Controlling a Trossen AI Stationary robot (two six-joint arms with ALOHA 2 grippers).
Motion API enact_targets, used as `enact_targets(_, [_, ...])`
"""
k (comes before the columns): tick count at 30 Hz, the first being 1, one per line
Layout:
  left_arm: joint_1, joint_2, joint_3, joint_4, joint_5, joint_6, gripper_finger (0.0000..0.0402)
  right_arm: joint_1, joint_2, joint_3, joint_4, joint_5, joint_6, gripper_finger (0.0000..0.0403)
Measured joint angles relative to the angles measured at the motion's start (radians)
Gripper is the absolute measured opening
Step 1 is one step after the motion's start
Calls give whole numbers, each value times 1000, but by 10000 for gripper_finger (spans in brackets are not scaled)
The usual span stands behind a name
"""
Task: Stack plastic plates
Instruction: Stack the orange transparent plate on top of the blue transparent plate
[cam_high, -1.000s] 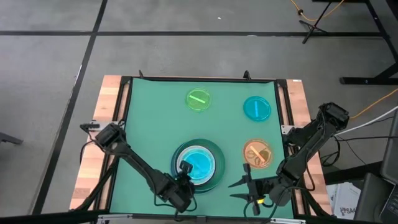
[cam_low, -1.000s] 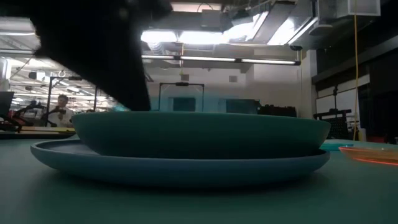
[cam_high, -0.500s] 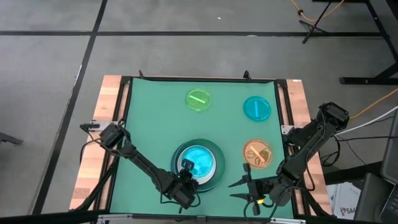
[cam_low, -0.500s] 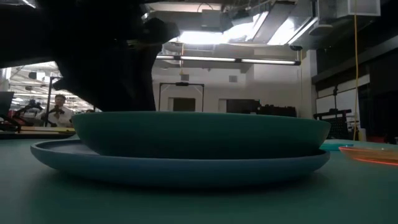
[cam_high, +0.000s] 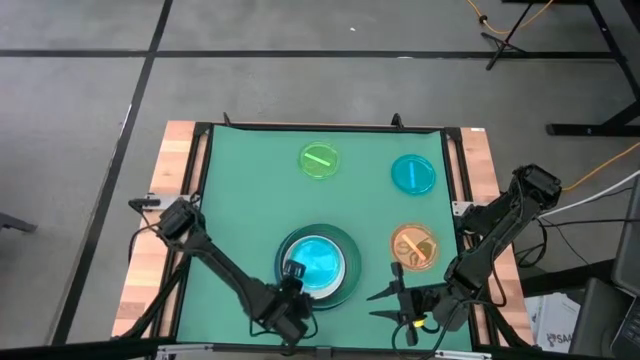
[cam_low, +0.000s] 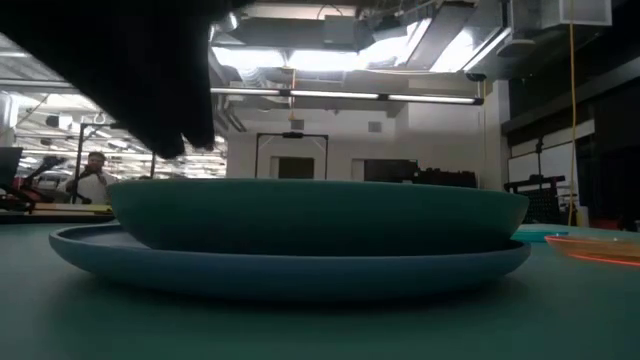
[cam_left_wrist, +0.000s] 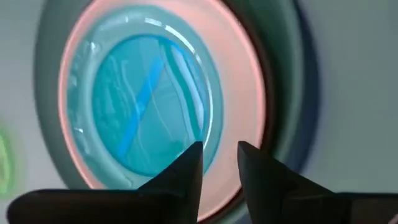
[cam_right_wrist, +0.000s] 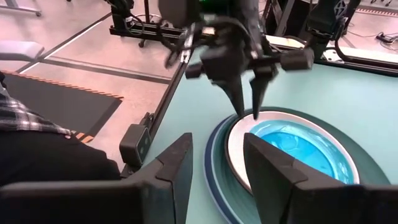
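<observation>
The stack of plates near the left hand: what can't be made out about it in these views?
- Low view: upper plates hidden behind the teal rim.
- High view: left hand covers the stack's edge; plate count unclear.
- Left wrist view: outer plates cut off by frame.

The plate stack (cam_high: 318, 264) fills the middle of the desk (cam_high: 240, 200) by the near edge, with the left gripper (cam_high: 291, 275) over its near-left rim. The whole left side lies bare. Toward the far and right edges, the green plate (cam_high: 319, 160), blue plate (cam_high: 412, 173) and orange plate (cam_high: 414, 246) leave gaps between them.
</observation>
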Motion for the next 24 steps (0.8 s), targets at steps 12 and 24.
enact_targets(12, [-110,-26,-17,10,-120,-113,92,0,0,0,1,2,-1,134])
enact_targets(24, [-196,-282,-462,624,-264,-165,92,0,0,0,-1,-24,3,134])
